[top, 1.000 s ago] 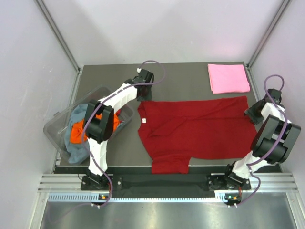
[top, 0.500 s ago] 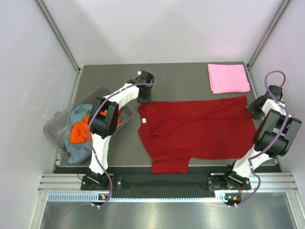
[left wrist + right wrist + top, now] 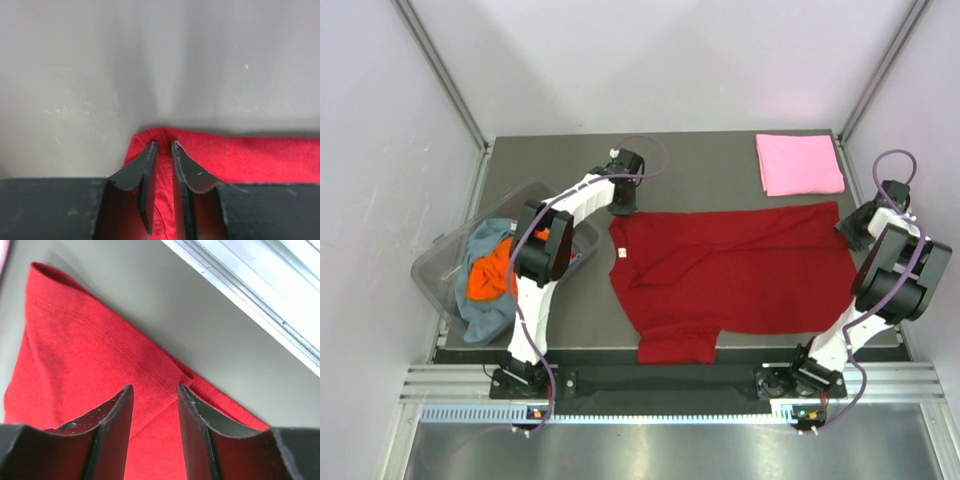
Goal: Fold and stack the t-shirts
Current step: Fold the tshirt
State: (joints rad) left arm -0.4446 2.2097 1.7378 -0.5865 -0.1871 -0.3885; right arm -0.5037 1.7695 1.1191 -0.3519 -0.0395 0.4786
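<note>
A dark red t-shirt (image 3: pixel 730 270) lies spread flat across the middle of the table, its white neck label at the left. My left gripper (image 3: pixel 623 206) is down on its far left corner. In the left wrist view the jaws (image 3: pixel 162 144) stand nearly together, with a raised ridge of the red cloth (image 3: pixel 260 155) pinched between them. My right gripper (image 3: pixel 848 228) is at the shirt's far right corner. Its jaws (image 3: pixel 155 387) stand apart over the red cloth (image 3: pixel 75 340), with a seam fold lying between them. A folded light pink t-shirt (image 3: pixel 798 163) lies at the far right.
A clear plastic tub (image 3: pixel 440 270) sits tilted at the left edge of the table, holding an orange shirt (image 3: pixel 485 280) and a grey-blue one (image 3: pixel 480 312). A metal frame rail (image 3: pixel 260 300) runs close beside the right gripper. Walls stand on three sides of the table.
The left gripper came down onto the shirt's far left corner and its jaws closed in. The right gripper shifted slightly farther back along the shirt's right edge.
</note>
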